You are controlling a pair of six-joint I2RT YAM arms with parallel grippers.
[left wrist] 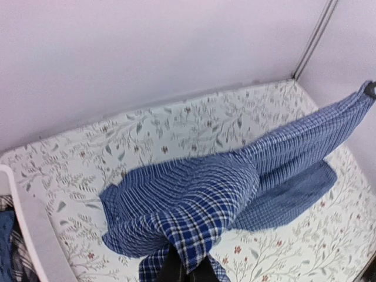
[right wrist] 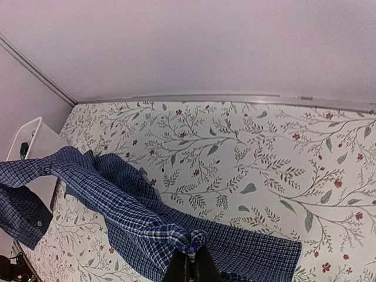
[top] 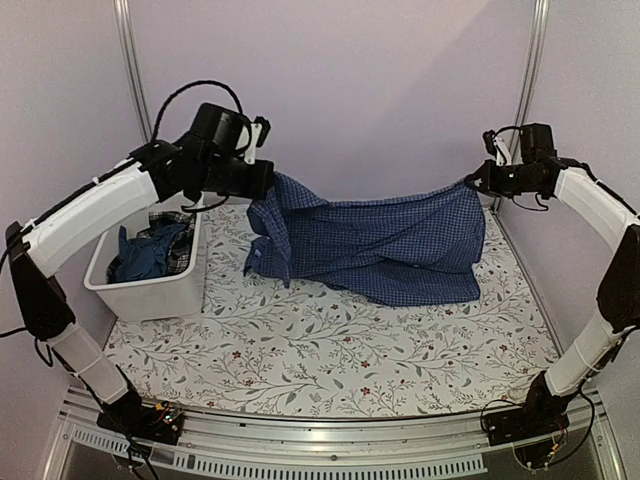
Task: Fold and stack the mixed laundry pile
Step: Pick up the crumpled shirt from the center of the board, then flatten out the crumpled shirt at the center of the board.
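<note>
Checked shirt (top: 380, 245) between left fingers (left wrist: 172, 271) and right fingers (right wrist: 207, 269), both tight on it

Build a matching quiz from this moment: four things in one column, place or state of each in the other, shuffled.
Things:
1. checked shirt
2. white tub
3. dark blue T-shirt
4. left pincer

Place or state:
A. lies inside the tub
B. stands at the left edge
C. hangs spread across the middle, lower edge on the floral tablecloth
D. shut on one end of the checked shirt

Pairs: 1-C, 2-B, 3-A, 4-D
</note>
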